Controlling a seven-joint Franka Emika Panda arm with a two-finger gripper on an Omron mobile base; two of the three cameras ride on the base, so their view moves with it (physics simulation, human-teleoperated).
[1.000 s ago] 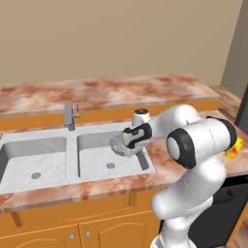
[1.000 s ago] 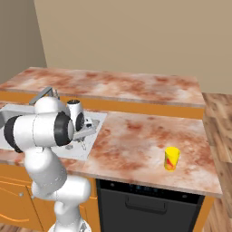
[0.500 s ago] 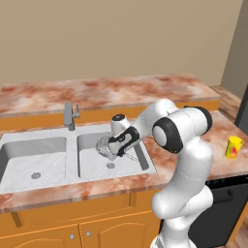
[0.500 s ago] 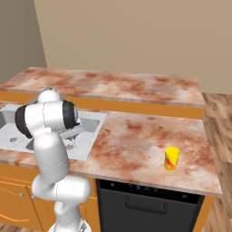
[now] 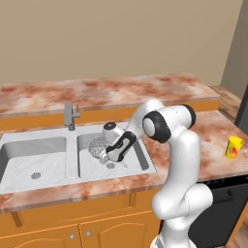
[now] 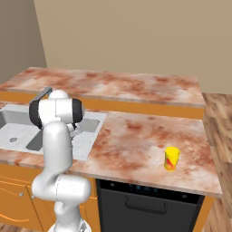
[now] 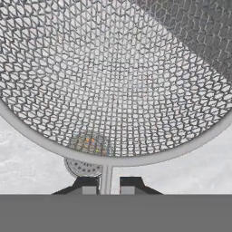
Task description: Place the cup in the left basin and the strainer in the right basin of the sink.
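End effector (image 7: 105, 189) astride strainer (image 7: 108, 77) handle, low inside right basin (image 5: 138, 157)

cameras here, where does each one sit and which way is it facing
Left base view: behind the arm's left, looking down over the sink; arm rises lower right, hand over the right basin.
Right base view: behind its right, facing counter and cup; arm lower left.
Hand view: on the hand, facing the strainer; fingertips at bottom.
Both base views share sink, arm and cup.
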